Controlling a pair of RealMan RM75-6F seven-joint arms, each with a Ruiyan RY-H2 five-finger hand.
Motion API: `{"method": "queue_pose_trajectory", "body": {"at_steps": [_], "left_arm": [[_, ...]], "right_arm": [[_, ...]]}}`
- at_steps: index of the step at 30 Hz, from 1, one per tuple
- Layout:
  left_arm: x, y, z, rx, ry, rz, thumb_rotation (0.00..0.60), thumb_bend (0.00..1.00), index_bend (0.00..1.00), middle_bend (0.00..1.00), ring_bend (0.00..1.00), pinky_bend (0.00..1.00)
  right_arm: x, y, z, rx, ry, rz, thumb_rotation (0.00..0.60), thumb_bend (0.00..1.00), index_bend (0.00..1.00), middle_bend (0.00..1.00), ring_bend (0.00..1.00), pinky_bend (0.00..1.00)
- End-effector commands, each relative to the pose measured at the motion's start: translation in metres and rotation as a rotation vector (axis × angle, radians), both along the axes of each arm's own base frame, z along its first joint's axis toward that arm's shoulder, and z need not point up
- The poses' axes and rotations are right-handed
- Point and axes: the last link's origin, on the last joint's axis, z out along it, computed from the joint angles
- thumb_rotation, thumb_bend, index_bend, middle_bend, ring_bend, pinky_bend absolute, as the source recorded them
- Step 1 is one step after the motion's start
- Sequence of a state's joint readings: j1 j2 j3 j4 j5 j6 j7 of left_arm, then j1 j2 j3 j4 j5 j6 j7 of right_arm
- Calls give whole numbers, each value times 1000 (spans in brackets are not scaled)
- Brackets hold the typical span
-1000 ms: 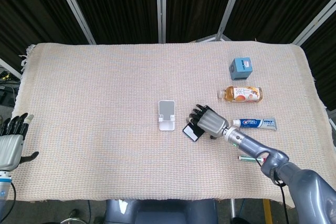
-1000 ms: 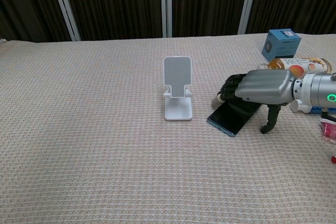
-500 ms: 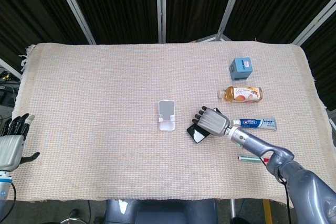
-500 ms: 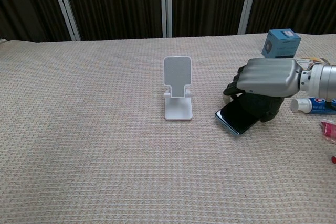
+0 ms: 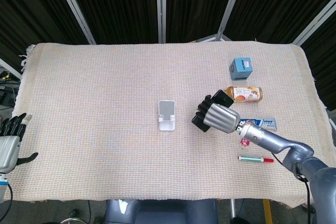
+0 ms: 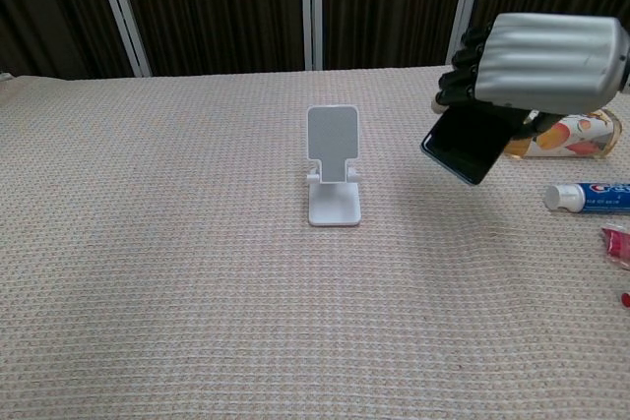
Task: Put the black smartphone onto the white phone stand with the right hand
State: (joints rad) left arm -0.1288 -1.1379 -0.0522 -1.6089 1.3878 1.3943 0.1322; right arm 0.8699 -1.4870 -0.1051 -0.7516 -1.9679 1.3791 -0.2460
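Smartphone (image 6: 471,142), black, gripped in right hand (image 6: 536,64) and lifted clear of the woven cloth (image 5: 105,103), tilted, to the right of white phone stand (image 6: 332,178) and apart from it. Stand upright, bare. Left hand (image 5: 9,145) at the table's left edge, fingers spread, holding nothing. Near the right hand: toothpaste tube (image 6: 589,196), drink bottle (image 5: 245,94), blue box (image 5: 241,68)

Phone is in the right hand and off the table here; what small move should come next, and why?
Probably carry the black smartphone leftward toward the white phone stand. The right hand grips it clear of the cloth, but it hangs well to the stand's right, and the stand's cradle is unoccupied.
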Motion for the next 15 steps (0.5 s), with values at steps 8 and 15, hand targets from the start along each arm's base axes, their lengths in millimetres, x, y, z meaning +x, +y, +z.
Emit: {"method": "queue_pose_trajectory", "body": {"at_steps": [8, 15], "left_arm": [[-2, 0, 5, 26, 5, 7, 600, 0, 0, 0, 0, 0], [-3, 1, 5, 20, 6, 13, 600, 0, 0, 0, 0, 0]], "right_arm": [[78, -14, 14, -208, 125, 377, 600, 185, 484, 516, 540, 383], [106, -25, -16, -191, 256, 448, 600, 192, 485, 516, 530, 380]]}}
